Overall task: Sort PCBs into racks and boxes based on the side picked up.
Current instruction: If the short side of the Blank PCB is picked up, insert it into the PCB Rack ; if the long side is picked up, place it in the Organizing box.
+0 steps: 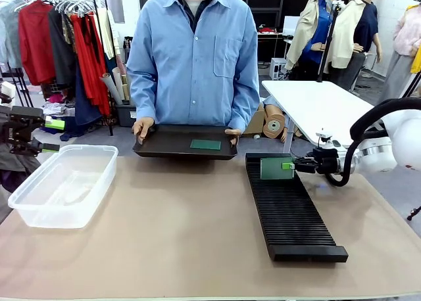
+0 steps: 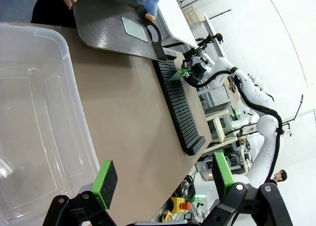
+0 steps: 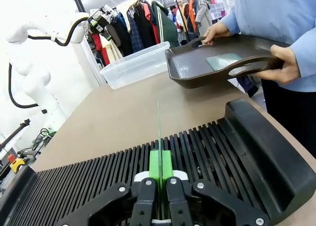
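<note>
PCB (image 1: 275,168) pinched upright in tightly closed right hand (image 1: 288,165) at far slots of rack (image 1: 289,215), 3 o'clock on bench (image 1: 164,235), seemingly for slotting edgewise. Left hand (image 2: 163,179) spread wide, empty, beside box (image 1: 72,148) at 9 o'clock. Second PCB (image 1: 205,144) offered on tray (image 1: 164,143) by person (image 1: 194,58), 12 o'clock.

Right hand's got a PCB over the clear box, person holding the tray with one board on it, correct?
No: the right hand holds the PCB above the black rack, not the clear box, as the right wrist view shows. The person does hold the tray with one board on it.
</note>
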Tool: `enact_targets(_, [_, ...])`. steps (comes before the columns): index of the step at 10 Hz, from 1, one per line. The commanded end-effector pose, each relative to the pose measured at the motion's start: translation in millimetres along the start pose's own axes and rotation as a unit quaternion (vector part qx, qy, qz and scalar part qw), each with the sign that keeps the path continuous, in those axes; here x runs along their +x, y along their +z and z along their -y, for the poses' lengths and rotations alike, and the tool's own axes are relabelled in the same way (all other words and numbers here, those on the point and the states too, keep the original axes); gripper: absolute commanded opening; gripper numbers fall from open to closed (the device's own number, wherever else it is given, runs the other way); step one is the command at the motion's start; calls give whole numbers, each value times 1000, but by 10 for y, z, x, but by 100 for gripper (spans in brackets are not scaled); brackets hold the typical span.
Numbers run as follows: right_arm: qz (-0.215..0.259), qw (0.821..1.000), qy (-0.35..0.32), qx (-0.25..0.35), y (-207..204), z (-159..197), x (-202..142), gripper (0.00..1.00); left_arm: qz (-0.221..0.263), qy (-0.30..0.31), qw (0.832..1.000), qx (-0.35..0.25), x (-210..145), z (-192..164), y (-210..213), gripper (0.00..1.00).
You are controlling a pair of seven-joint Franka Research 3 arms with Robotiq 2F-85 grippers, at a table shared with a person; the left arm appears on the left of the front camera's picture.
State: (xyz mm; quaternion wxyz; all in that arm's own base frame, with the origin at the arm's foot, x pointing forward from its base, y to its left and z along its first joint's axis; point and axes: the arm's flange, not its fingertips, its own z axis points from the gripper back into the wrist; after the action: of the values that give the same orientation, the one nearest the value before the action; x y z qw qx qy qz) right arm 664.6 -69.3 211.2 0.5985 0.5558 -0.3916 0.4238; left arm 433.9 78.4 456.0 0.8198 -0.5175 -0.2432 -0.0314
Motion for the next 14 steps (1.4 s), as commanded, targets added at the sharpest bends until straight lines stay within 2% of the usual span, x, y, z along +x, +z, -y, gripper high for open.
enact_targets(1, [-8, 1000, -13, -5, -12, 140, 60, 0, 0, -2, 1000, -3, -5, 19, 10, 100])
enact_targets(4, [-35, 999, -16, 6, -56, 198, 76, 0, 0, -2, 1000, -3, -5, 19, 10, 100])
enact_targets(8, [-47, 999, -15, 13, -62, 224, 90, 0, 0, -2, 1000, -3, -5, 19, 10, 100])
enact_targets(14, [-40, 999, -7, 13, -13, 327, -49, 0, 0, -2, 1000, -3, -5, 19, 10, 100])
